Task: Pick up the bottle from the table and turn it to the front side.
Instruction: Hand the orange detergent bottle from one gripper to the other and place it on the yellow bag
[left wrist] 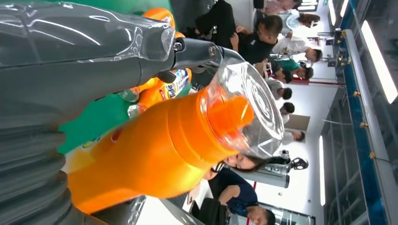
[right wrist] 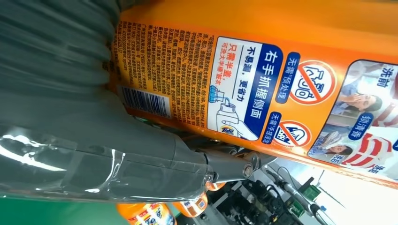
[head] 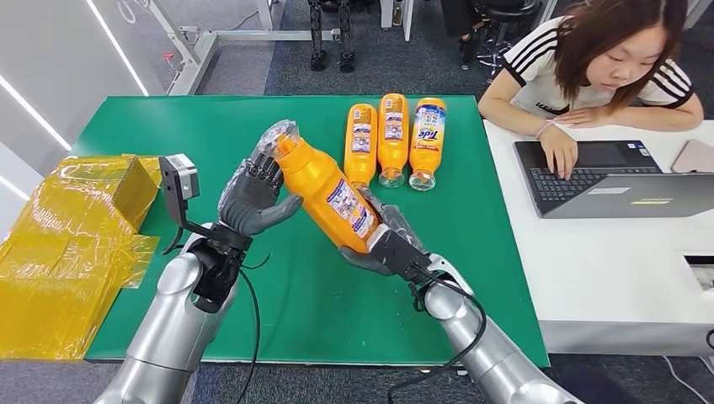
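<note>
Glossy orange plastic bottle (head: 324,189) — clear cap; matt green tabletop (head: 219,126)

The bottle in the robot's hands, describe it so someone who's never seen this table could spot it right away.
Over the middle of the green table, the orange bottle is held tilted in the air by the right hand, with the left hand at its clear-capped neck. The three bottles behind lie flat in a row.

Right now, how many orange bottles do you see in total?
4. One orange bottle is held above the table between the right hand and left hand. Three bottles lie side by side behind it.
</note>
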